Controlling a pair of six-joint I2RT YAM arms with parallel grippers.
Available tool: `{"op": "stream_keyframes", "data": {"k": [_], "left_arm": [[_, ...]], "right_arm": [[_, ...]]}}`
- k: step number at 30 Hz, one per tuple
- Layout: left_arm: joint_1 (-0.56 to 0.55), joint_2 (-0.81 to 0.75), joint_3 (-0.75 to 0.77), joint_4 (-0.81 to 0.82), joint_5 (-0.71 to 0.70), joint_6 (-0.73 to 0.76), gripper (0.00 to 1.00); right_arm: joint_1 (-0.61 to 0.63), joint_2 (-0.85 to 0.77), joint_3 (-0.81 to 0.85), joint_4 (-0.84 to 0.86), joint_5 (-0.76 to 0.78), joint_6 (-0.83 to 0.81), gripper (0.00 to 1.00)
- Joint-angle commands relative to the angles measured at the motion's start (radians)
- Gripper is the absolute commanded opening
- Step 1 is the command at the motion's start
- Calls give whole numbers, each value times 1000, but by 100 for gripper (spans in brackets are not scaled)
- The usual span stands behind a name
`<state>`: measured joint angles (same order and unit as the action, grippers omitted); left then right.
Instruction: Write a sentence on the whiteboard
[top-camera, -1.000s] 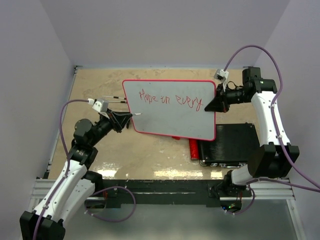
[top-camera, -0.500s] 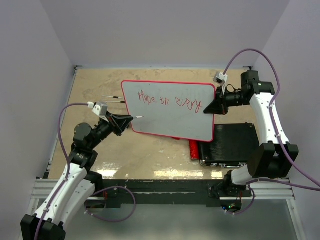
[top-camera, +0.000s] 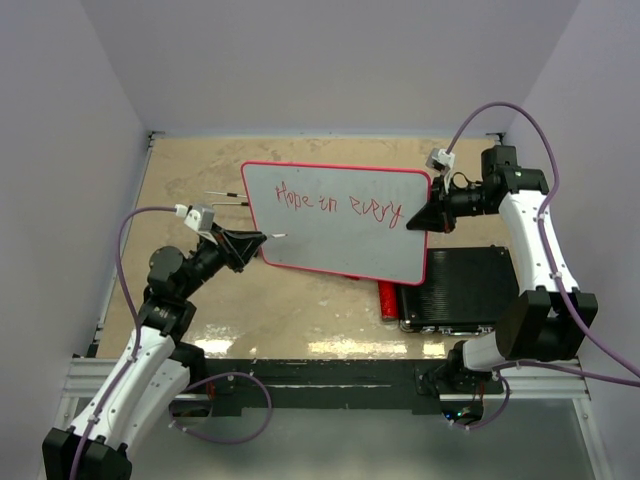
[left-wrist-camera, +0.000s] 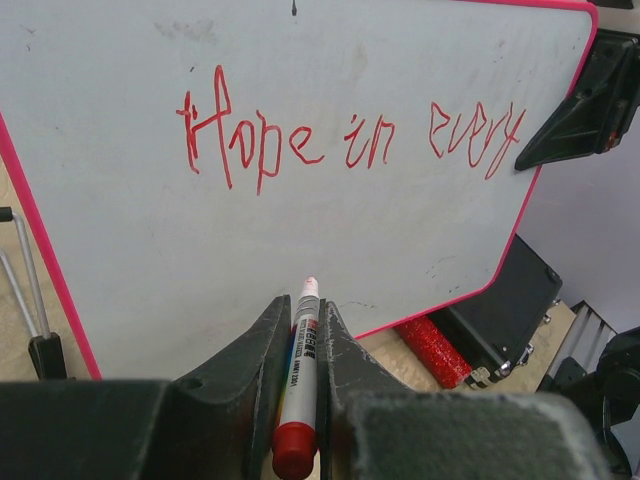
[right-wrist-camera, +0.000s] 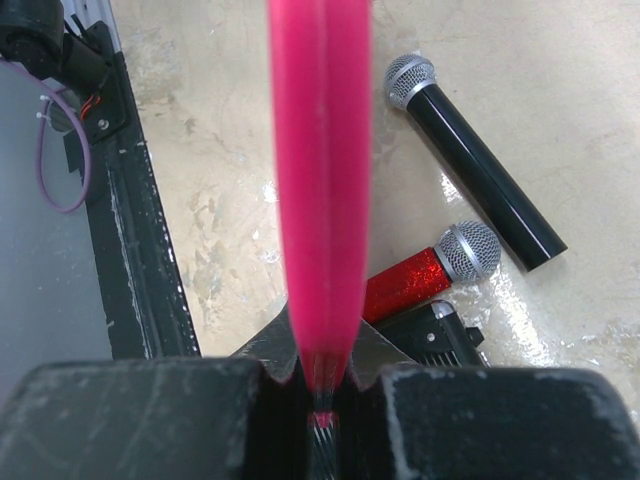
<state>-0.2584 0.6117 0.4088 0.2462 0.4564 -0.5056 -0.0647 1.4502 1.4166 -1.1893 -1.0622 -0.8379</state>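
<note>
The whiteboard (top-camera: 330, 245), glossy white with a thin red frame, is held tilted above the table. My right gripper (top-camera: 425, 215) is shut on its right edge; in the right wrist view that red edge (right-wrist-camera: 320, 150) runs straight up from between the jaws (right-wrist-camera: 322, 350). The sentence (top-camera: 340, 203) is one red handwritten line reading "Hope in every" (left-wrist-camera: 350, 135). My left gripper (top-camera: 262, 238) is shut on a white marker (left-wrist-camera: 303, 360) with a red end. Its tip points at the board's lower left area below the lettering; whether it touches I cannot tell.
A black ribbed case (top-camera: 465, 290) lies under the board's right corner, with a red glitter microphone (top-camera: 387, 298) beside it. A black microphone (right-wrist-camera: 470, 160) lies on the table beneath the board. Thin silver rods with black parts (top-camera: 228, 197) lie left of the board.
The whiteboard and my right gripper have shifted slightly left. My left gripper with the marker has dropped a little along the board's left side. The lettering is unchanged.
</note>
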Motion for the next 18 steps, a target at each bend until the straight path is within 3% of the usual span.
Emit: {"op": "stream_keyframes", "data": {"k": [1, 18], "left_arm": [[8, 8, -11, 56, -1, -11, 0], [8, -16, 15, 16, 2, 33, 0]], "right_arm": [[0, -28, -7, 43, 82, -44, 0], [2, -91, 48, -1, 2, -35, 0]]}}
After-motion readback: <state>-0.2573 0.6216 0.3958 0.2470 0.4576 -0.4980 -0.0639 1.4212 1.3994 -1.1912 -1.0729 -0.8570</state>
